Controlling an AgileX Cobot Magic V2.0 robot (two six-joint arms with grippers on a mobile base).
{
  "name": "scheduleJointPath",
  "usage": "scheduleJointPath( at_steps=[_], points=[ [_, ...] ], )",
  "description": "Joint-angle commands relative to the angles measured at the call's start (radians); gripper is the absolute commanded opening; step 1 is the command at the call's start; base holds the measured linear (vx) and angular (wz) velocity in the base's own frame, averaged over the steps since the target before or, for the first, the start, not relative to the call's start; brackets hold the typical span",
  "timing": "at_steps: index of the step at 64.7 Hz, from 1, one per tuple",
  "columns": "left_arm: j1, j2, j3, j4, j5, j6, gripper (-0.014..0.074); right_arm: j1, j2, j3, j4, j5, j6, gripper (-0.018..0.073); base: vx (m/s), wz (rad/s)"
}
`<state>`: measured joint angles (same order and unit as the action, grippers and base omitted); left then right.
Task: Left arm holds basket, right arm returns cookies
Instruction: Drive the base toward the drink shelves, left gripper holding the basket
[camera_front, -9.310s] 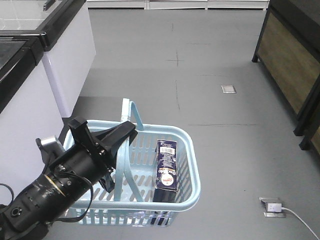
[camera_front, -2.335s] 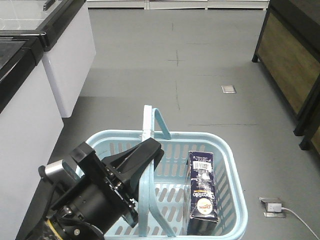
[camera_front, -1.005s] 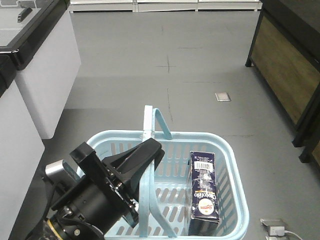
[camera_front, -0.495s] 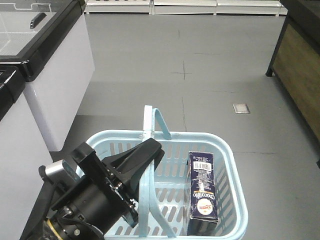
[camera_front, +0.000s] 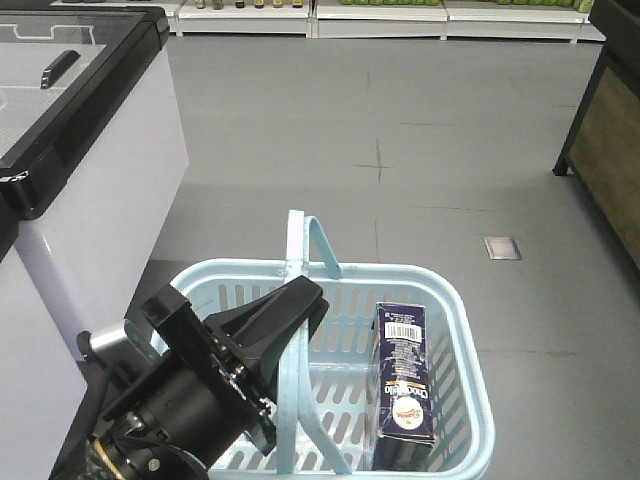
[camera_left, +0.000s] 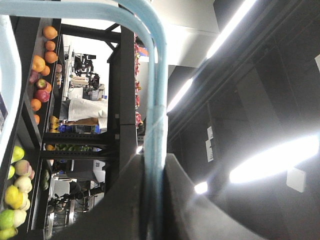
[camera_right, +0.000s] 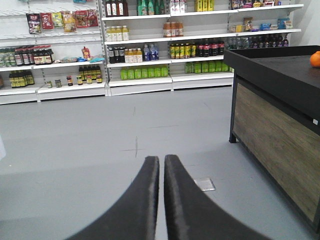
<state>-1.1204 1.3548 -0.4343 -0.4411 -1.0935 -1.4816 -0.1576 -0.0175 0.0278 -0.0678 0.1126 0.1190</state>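
The light blue basket hangs low in the front view, and its raised handle is clamped in my left gripper, which is shut on it. In the left wrist view that same handle runs straight between the black jaws of my left gripper. The navy box of cookies stands upright in the right half of the basket, barcode end up. My right gripper appears only in its own wrist view, shut with nothing in it, above bare grey floor.
A white chest freezer with a black rim stands at the left. A dark stand with a wooden side is at the right, the same stand close on the right wrist view's right. Stocked shelves line the far wall. A floor plate lies ahead.
The floor plate has slid right and down and the freezer left and down in the front view, and far shelves now show at the top. Basket, cookies and left gripper keep their places relative to the camera.
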Motion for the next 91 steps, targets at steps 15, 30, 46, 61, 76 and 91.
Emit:
scheduleJointPath(
  at_steps=[15, 30, 46, 61, 76, 91],
  points=[
    [-0.003, -0.035, -0.025, 0.031, -0.250, -0.003, -0.0003, -0.006, -0.006, 0.018, -0.005, -0.068, -0.007, -0.0006, 0.40, -0.08],
    [-0.003, -0.035, -0.025, 0.031, -0.250, -0.003, -0.0003, -0.006, -0.006, 0.018, -0.005, -0.068, -0.007, -0.0006, 0.43, -0.13],
    [-0.003, -0.035, -0.025, 0.030, -0.250, -0.003, -0.0003, -0.006, -0.006, 0.018, -0.005, -0.068, -0.007, -0.0006, 0.45, -0.06],
    [-0.003, -0.034, -0.025, 0.031, -0.248, -0.003, -0.0003, -0.006, -0.006, 0.018, -0.005, -0.068, -0.007, -0.0006, 0.49, -0.01],
    [-0.003, -0.034, -0.025, 0.030, -0.249, -0.003, -0.0003, -0.006, -0.006, 0.018, -0.005, -0.068, -0.007, -0.0006, 0.51, 0.02],
    [-0.003, -0.034, -0.025, 0.030, -0.249, -0.003, -0.0003, -0.006, -0.006, 0.018, -0.005, -0.068, -0.007, -0.0006, 0.54, 0.03]
  ],
)
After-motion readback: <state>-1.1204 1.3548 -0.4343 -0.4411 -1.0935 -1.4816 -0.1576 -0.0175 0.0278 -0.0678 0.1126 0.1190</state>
